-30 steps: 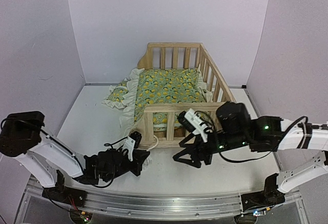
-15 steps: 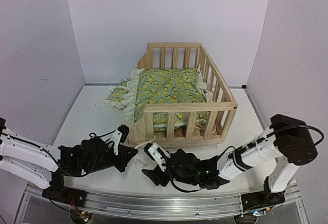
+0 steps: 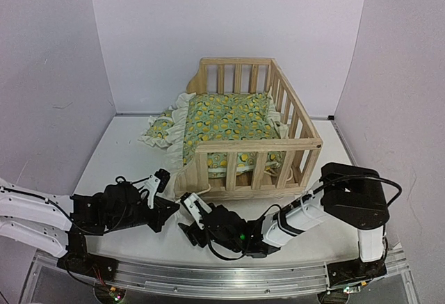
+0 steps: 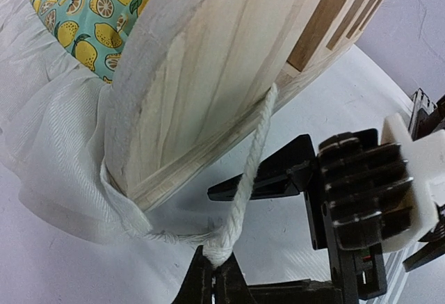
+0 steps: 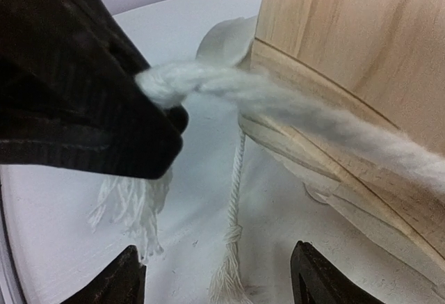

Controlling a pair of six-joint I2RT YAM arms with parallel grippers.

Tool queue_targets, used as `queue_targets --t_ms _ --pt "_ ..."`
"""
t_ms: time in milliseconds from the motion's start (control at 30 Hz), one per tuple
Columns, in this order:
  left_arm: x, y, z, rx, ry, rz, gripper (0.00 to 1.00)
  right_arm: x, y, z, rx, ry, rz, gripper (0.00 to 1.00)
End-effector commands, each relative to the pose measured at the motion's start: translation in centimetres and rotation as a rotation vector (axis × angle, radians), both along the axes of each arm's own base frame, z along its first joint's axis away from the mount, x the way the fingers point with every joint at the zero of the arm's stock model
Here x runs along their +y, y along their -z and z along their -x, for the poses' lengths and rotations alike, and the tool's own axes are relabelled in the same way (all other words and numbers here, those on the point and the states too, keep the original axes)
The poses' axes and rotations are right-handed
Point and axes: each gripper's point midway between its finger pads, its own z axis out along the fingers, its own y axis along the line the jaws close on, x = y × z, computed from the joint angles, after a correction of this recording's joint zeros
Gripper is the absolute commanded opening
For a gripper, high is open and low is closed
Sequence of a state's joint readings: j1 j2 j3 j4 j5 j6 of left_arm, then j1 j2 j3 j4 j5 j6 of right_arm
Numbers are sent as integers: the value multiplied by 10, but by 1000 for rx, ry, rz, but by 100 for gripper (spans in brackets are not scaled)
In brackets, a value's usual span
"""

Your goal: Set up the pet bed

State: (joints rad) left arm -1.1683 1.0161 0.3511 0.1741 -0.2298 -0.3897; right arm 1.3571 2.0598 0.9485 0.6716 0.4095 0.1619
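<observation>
The pet bed [image 3: 247,140] stands mid-way across a white desk [image 3: 118,168], enclosed on three sides by plain lilac walls [image 3: 229,19]. Its cushion [image 3: 226,120] lies inside, the ruffle spilling over the low left side beside the pillow [image 3: 160,126]. At the frame's near corner the left hand [image 4: 212,280] is pinched on a white cord [image 4: 245,186]. Just beside it, the right hand [image 5: 219,276] has its fingers apart, apparently touching nothing.

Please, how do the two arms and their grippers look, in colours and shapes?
The left arm and right arm have white tubular links, black joint housings and thin black cables. The left gripper and right gripper are black, each with a white block mounted on it. A small green light glows on the right arm.
</observation>
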Motion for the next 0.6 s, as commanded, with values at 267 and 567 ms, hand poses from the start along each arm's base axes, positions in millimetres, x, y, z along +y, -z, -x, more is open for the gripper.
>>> queue_targets --t_ms 267,567 --pt "-3 -9 -2 0 5 6 0 8 26 -26 -4 87 20 66" --pt "-6 -3 -2 18 11 -18 0 5 42 -32 1 117 98 25"
